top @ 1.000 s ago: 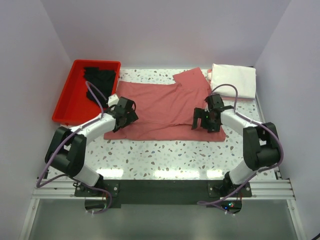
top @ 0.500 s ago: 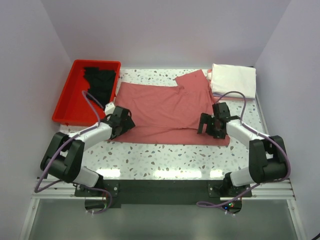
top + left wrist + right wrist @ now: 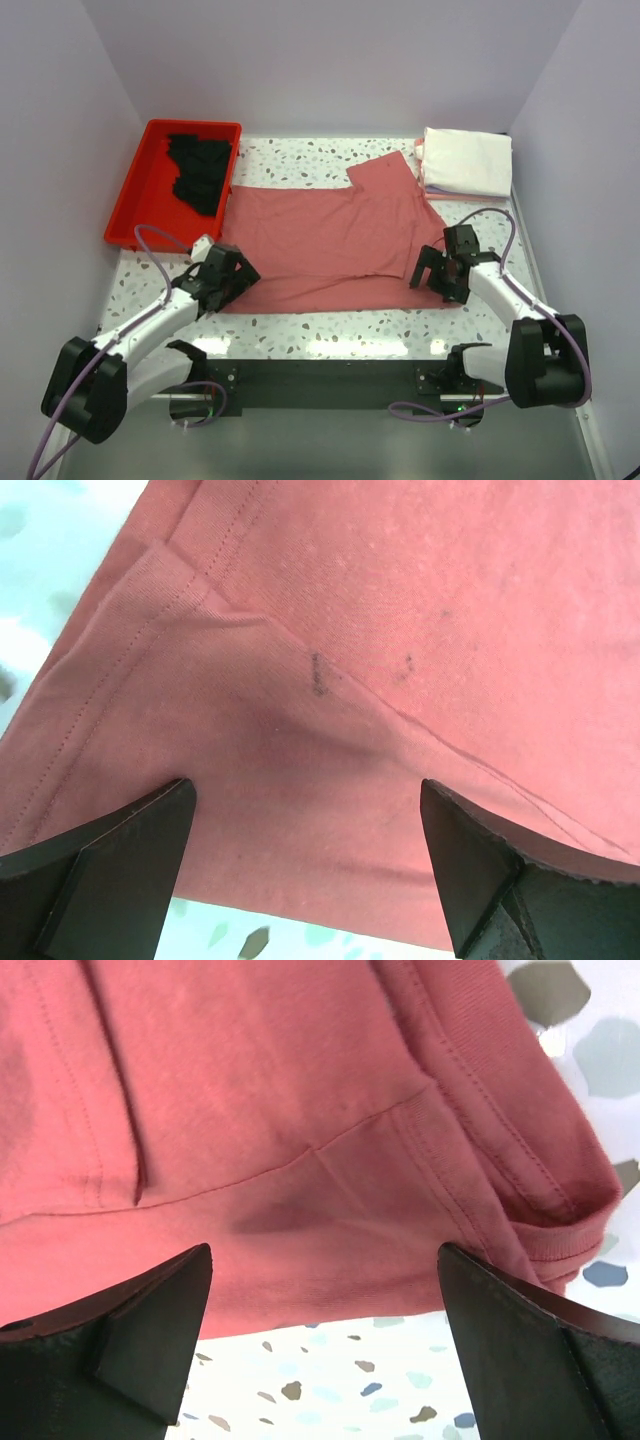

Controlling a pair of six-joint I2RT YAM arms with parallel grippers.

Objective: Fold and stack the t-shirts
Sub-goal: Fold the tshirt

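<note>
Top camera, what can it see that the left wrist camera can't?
Only the top camera shows the red tray with a black shirt in it, the folded white shirt at the far right, and the right hand. Only the left wrist camera shows the tiny stitches along the cloth's edge and two small dark marks. Both show the dusty-rose shirt spread on the speckled table, with the open left hand at its near edge.

Speckled counter [image 3: 330, 325]: rose shirt [image 3: 320, 235] spread flat at centre; red tray [image 3: 128, 212] far left; folded white stack [image 3: 468, 162] far right.
</note>
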